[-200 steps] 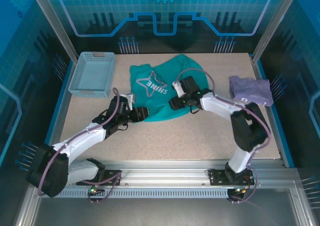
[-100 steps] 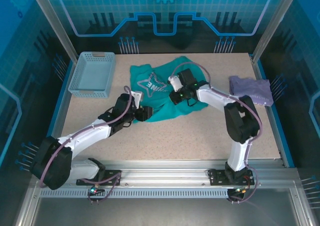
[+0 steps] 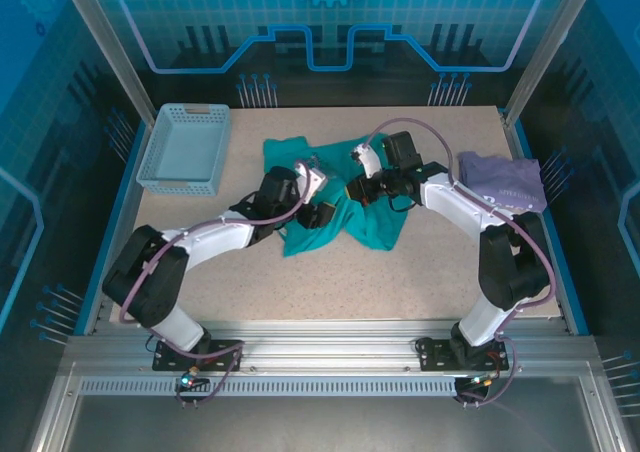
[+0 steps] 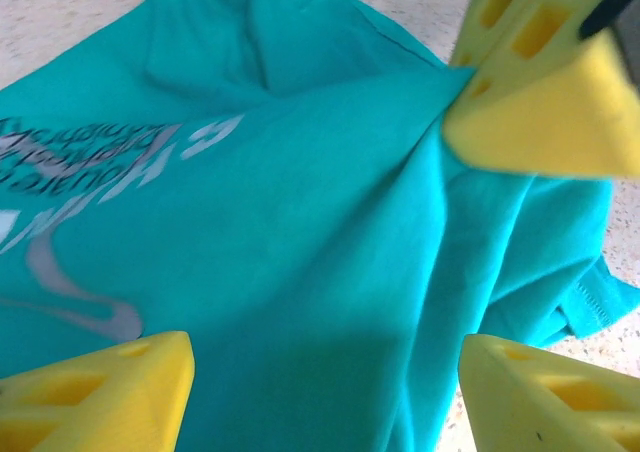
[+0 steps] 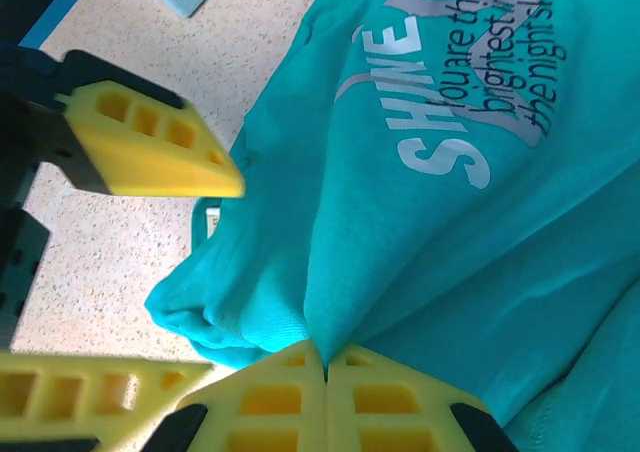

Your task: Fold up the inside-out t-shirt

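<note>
The inside-out t-shirt (image 3: 375, 222) is teal with a pale "SHINE" print (image 5: 430, 122) and lies bunched at the table's middle. My right gripper (image 5: 325, 357) is shut on a pinched fold of its cloth near a rolled hem, and a ridge rises from the pinch. From above, the right gripper (image 3: 360, 187) sits over the shirt's middle. My left gripper (image 4: 325, 392) is open, its yellow fingers (image 4: 100, 392) spread wide just above the cloth with nothing between them. In the top view the left gripper (image 3: 322, 215) hovers at the shirt's left part, close to the right one.
A light blue basket (image 3: 185, 147) stands at the back left. A lavender folded garment (image 3: 503, 180) lies at the right edge. Speckled tabletop (image 3: 400, 272) stretches in front of the shirt.
My right gripper has shut on the shirt and pulled it up, bunching it. My left arm has swung right over the cloth, its jaws wider.
</note>
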Tool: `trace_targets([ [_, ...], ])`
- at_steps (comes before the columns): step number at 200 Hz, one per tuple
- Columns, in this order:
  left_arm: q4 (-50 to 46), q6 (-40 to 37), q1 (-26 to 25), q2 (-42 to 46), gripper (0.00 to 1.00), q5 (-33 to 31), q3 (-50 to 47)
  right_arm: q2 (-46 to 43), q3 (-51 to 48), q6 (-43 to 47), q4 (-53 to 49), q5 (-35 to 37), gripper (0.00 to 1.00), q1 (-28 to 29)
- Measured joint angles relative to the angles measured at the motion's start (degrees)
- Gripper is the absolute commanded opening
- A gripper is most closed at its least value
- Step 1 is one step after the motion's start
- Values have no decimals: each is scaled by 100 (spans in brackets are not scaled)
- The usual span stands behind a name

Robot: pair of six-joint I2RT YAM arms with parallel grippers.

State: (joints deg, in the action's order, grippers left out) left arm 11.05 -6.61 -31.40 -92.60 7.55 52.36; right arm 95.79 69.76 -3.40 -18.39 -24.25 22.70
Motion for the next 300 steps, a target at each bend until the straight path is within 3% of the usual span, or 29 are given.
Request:
trace_targets([
  [41, -20, -149, -140, -476, 45, -299, 273, -4, -76, -24, -2, -44, 5, -42],
  [81, -26, -129, -129, -540, 32, -442, 289, -68, -153, -20, -20, -17, 5, -76],
  [102, -50, -79, -105, -599, 16, -457, 363, -101, -162, 0, -22, 4, 5, -76],
  [115, -136, -28, -66, -647, 0, -376, 448, -162, -199, 0, -31, 72, 9, -76],
  [134, -479, 330, 26, -680, 0, -9, 684, -225, -210, -55, -184, 516, 22, -74],
  [157, -826, 1360, 120, -612, 0, 778, 927, -361, -339, -286, -343, 1558, 36, -31],
  [190, -815, 2994, 122, -70, 0, 1775, 625, -1716, -1615, -457, -94, 2223, 55, 337],
  [211, -824, 3541, 101, 372, 0, 2022, 363, -2621, -2277, -586, 238, 2234, 58, 723],
  [229, -826, 3805, 103, 645, 0, 2092, 236, -2859, -2590, -782, 581, 2240, 61, 1027],
  [260, -874, 4022, 103, 835, 0, 2179, 177, -2658, -2997, -1259, 1209, 2350, 68, 1432],
  [300, -1056, 4087, 103, 1014, 0, 2192, 173, -1812, -2911, -1554, 1996, 2396, 70, 1491],
])
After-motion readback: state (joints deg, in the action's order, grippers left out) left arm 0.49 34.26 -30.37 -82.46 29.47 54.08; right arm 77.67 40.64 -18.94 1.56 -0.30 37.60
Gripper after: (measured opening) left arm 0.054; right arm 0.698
